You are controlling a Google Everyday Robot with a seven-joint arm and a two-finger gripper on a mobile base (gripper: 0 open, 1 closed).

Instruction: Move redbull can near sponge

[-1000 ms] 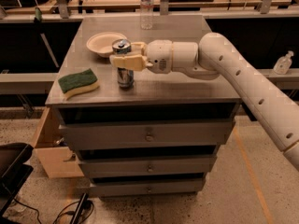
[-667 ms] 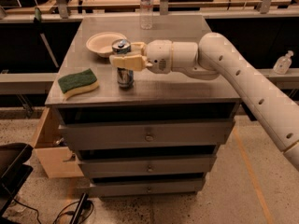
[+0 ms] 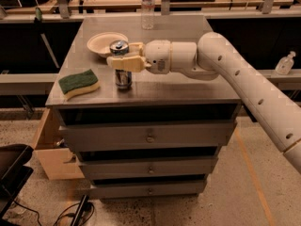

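Note:
The redbull can (image 3: 122,78) stands upright on the grey cabinet top (image 3: 188,84), near its front edge. My gripper (image 3: 123,54) reaches in from the right, and its cream fingers (image 3: 126,63) open around the can's upper half. The sponge (image 3: 78,83), dark green on top with pale yellow foam below, lies flat at the front left corner. It is a short gap to the left of the can.
A round white bowl (image 3: 106,43) sits just behind the can. A clear plastic bottle (image 3: 148,6) stands at the back edge. A wooden drawer (image 3: 51,149) hangs open at the cabinet's lower left. Benches run behind, with a small bottle (image 3: 285,63) at the right.

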